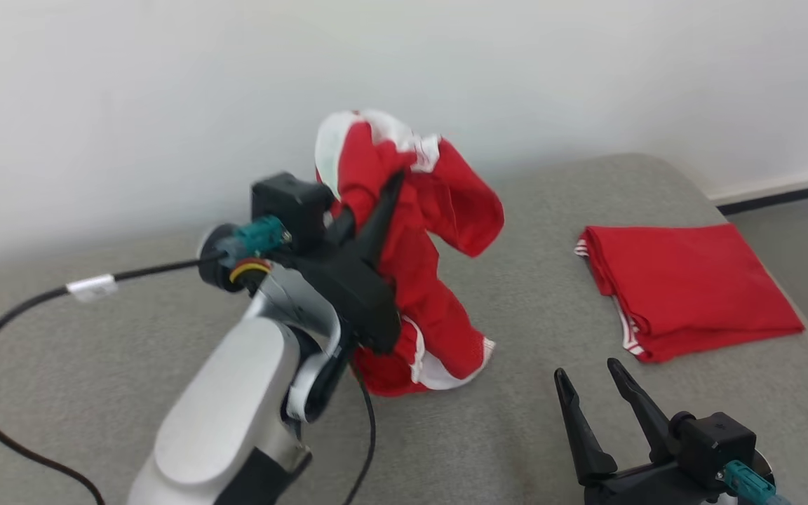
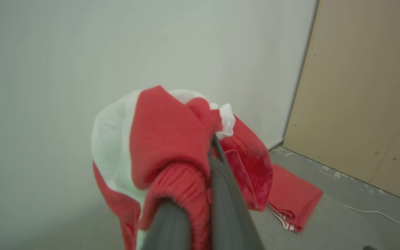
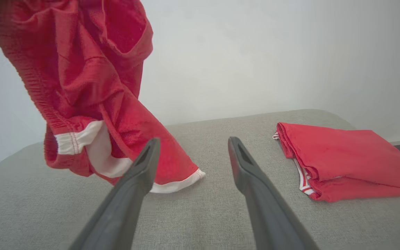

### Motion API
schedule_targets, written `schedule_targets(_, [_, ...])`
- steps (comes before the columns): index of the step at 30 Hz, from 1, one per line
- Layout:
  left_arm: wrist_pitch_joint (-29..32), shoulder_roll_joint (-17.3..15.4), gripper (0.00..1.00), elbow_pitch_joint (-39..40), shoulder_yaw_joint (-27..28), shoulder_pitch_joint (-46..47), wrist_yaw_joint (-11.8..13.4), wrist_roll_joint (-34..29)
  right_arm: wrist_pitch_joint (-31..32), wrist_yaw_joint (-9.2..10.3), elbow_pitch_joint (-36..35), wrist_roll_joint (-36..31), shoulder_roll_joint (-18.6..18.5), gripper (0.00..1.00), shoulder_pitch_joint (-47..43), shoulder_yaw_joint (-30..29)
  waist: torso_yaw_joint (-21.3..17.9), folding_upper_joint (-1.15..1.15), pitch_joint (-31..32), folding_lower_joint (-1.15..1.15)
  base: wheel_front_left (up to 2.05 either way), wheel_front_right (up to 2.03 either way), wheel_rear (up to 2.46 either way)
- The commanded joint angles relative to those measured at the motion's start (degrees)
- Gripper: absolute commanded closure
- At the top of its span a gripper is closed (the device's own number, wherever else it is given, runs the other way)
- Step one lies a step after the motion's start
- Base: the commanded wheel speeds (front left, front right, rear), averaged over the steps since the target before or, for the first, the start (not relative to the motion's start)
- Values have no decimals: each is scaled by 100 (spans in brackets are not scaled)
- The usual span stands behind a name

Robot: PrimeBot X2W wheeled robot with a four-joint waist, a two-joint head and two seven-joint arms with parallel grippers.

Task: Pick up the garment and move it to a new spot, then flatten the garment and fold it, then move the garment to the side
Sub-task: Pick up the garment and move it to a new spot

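Observation:
A red garment (image 1: pixel 439 231) with white trim hangs bunched from my left gripper (image 1: pixel 395 184), which is shut on its upper folds above the middle of the grey padded surface (image 1: pixel 516 435). The white-edged lower hem rests on the surface. In the left wrist view the garment (image 2: pixel 165 139) drapes over only the left finger of the left gripper (image 2: pixel 214 139). My right gripper (image 1: pixel 586 370) stands open low at the right, nothing between its fingers. In the right wrist view the right gripper (image 3: pixel 193 140) points at bare surface just right of the hanging garment (image 3: pixel 92 86).
A second red garment (image 1: pixel 684 287), folded flat, lies on the right part of the surface (image 3: pixel 342 156). A black cable (image 1: pixel 11 315) loops across the left side. A pale wall runs close behind. A wooden panel (image 2: pixel 366 86) stands beyond the right end.

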State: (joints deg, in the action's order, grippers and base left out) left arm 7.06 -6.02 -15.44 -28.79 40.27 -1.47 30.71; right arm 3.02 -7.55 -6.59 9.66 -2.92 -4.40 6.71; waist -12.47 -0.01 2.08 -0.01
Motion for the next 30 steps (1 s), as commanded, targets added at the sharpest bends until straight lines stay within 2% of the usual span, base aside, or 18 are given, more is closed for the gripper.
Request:
schedule_targets(1, [-57, 28, 100, -46, -55, -189, 47, -44, -4, 14, -22, 2, 4, 0, 36, 30, -369, 1, -163, 1, 0, 0, 0])
schedule_targets(6, [-126, 20, 100, -511, -346, -590, 236, -267, -35, 14, 17, 100, 5, 0, 85, 141, -567, 1, -343, 1, 0, 0, 0])
schedule_targets(9, [-161, 99, 100, -915, -501, -829, 219, -236, -76, 14, 79, 148, 5, 0, 93, 146, -579, 1, -420, 1, 0, 0, 0])
schedule_targets(10, [-203, 126, 65, -1058, -559, -906, 211, -229, -87, 14, 98, 147, 6, 0, 98, 159, -577, 1, -433, 1, 0, 0, 0])
schedule_targets(11, [-224, 149, 22, -1220, -624, -977, 209, -241, -88, 14, 112, 153, 5, 0, 109, 179, -572, 1, -446, 1, 0, 0, 0])
schedule_targets(12, [-251, 169, 0, -1387, -679, -1050, 213, -210, -92, 14, 124, 160, 6, 0, 125, 197, -565, 1, -459, 1, 0, 0, 0])
schedule_targets(15, [-181, 228, 0, -1849, -887, -1198, 162, -186, -107, 14, 167, 188, 6, 0, 204, 209, -526, 1, -464, 1, 0, 0, 0])
schedule_targets(19, [-504, 287, 0, -1908, -962, -1290, 114, -42, -149, 14, 192, 149, 5, 0, 170, 53, -327, 1, -422, 1, 0, 0, 0])
schedule_targets(24, [-1037, 299, 0, -1519, -876, -1444, 150, 121, -132, 14, 216, 109, 3, 0, 75, -62, -35, 1, -308, 1, 0, 0, 0])
schedule_targets(30, [-1447, 45, 0, -890, -692, -1835, 297, 165, -157, 14, 236, 123, 5, 0, -24, -271, 286, 1, -175, 1, 0, 0, 0])
